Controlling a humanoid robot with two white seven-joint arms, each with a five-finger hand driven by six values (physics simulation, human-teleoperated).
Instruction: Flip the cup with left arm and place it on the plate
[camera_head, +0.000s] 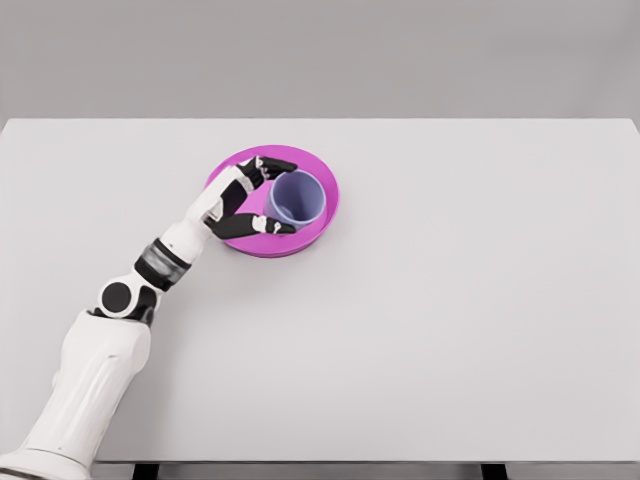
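white left arm enters from lower left; left hand (243, 198), black fingers (272, 165) curled partway around the translucent lavender plastic cup (296, 198), touching its sides. cup is tilted, not yet upright, over the round magenta plate (325, 222) atop the pale grey table (480, 300).

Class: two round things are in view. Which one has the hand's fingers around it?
The lilac cup, tilted, with the left hand around it; the magenta plate merely lies under it.

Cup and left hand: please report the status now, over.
Left hand around translucent lavender cup, fingers either side, contact unclear. Cup tilted, not yet upright, over round magenta plate. Right arm out of view. White table: nothing in the way.
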